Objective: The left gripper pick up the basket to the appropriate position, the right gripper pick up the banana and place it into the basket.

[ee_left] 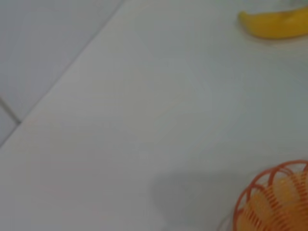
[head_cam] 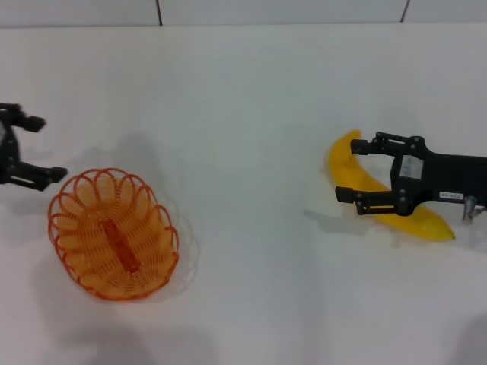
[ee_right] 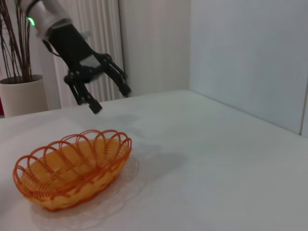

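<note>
The orange wire basket stands empty on the white table at the front left; it also shows in the left wrist view and the right wrist view. My left gripper is open and empty, hovering just beyond the basket's far left rim; the right wrist view shows it above the table. The yellow banana lies on the table at the right, and its end shows in the left wrist view. My right gripper is open over the banana's far half, both fingertips above it. I cannot tell whether it touches.
The white table runs to a back edge near the wall. A white pot with bare twigs and a curtain stand beyond the table's left side, behind the left arm.
</note>
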`<state>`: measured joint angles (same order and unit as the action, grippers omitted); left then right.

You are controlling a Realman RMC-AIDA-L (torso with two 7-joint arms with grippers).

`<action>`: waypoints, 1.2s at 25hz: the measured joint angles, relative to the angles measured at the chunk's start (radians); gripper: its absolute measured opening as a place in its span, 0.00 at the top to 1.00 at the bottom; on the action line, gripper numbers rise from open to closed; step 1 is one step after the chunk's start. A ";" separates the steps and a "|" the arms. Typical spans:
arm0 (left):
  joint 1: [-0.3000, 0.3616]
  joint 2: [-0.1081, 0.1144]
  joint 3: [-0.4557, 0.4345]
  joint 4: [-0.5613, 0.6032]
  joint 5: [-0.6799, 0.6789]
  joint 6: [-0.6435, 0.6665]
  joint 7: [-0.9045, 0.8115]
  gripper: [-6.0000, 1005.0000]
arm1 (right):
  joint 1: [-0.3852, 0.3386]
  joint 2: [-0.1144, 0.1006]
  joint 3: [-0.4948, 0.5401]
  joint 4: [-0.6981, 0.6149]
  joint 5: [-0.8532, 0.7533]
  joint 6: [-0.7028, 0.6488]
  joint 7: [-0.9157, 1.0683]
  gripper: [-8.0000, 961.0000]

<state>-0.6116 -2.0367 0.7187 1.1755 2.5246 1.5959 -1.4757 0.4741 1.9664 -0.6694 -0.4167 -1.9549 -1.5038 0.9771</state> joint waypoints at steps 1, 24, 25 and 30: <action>-0.009 0.000 0.007 -0.013 0.001 -0.004 0.003 0.10 | 0.003 0.001 0.000 0.000 0.000 0.000 0.000 0.08; -0.131 -0.005 0.168 -0.309 0.057 -0.228 -0.001 0.11 | 0.013 0.003 -0.001 0.007 -0.001 0.007 0.011 0.08; -0.132 -0.005 0.175 -0.310 0.059 -0.236 -0.010 0.12 | 0.013 0.003 -0.001 0.007 -0.001 0.007 0.012 0.08; -0.134 -0.006 0.206 -0.311 0.060 -0.256 -0.019 0.17 | 0.014 0.003 -0.001 0.007 -0.002 0.008 0.014 0.08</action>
<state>-0.7460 -2.0423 0.9243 0.8640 2.5842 1.3402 -1.4945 0.4878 1.9696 -0.6704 -0.4093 -1.9572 -1.4954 0.9907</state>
